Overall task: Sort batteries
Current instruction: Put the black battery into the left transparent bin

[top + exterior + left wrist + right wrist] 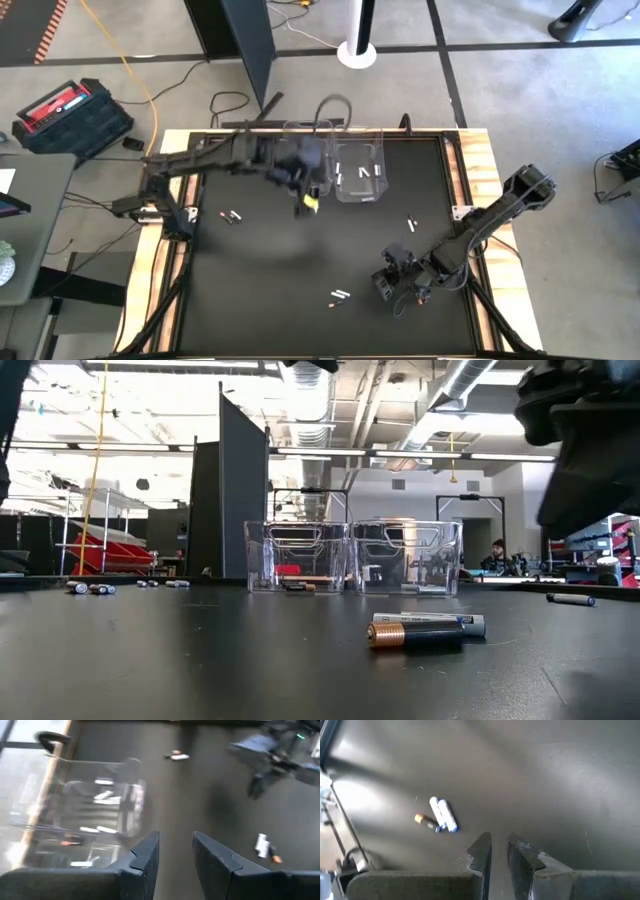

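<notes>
High view, table (250, 300): black mat framed in pale wood, both arms reaching in from the sides.
Bins (358, 170): two clear plastic bins stand side by side at the far edge; the right one holds several white cells, the left one is partly covered by the left arm.
Left hand (308, 200): hangs just in front of the bins, fingers slightly apart, nothing between them.
Right hand (385, 285): low over the near right mat, fingers narrowly parted, empty.
Batteries (340, 296): a small cluster lies just left of the right hand; others scattered near the left edge and right of centre.
Floor: red-and-black case (72, 115) left of the table.
</notes>
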`<state>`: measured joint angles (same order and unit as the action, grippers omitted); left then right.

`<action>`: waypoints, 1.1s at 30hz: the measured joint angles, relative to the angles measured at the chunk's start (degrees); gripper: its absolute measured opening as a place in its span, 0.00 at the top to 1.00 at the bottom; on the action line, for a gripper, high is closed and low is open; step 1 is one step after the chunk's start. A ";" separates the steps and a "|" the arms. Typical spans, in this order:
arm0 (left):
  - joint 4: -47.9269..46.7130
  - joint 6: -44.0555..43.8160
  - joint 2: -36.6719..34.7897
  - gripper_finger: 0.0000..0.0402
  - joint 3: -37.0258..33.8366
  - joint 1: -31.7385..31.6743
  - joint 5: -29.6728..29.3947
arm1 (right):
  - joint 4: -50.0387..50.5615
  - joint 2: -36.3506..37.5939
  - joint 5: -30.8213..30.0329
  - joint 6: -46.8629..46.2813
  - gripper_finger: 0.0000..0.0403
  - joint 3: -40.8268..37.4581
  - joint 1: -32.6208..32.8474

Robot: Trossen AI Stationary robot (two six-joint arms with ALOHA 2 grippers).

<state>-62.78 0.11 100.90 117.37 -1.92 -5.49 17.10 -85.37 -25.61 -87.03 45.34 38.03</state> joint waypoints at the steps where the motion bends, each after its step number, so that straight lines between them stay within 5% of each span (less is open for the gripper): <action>1: 2.72 -1.25 -1.68 0.72 -3.75 1.54 -1.06 | 0.01 -0.01 0.00 0.35 0.81 0.00 0.40; 8: 27.28 -11.12 -16.33 0.72 -33.88 10.37 -10.43 | 0.50 -0.10 -0.01 0.53 0.81 0.00 1.69; 15: 47.24 -20.37 -27.41 0.72 -54.93 16.59 -12.46 | 0.43 -0.11 0.01 1.43 0.81 0.00 1.69; 24: 49.75 -26.87 -31.57 0.72 -63.21 18.78 -13.58 | 0.08 -0.25 0.07 26.24 0.81 0.00 1.58; 33: 49.71 -27.64 -29.58 0.72 -63.35 18.78 -14.54 | -4.31 -0.25 -0.13 30.10 0.81 -0.02 0.26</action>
<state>-13.07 -27.53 71.32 54.02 16.86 -20.03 12.80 -85.62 -25.74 -56.93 45.32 38.29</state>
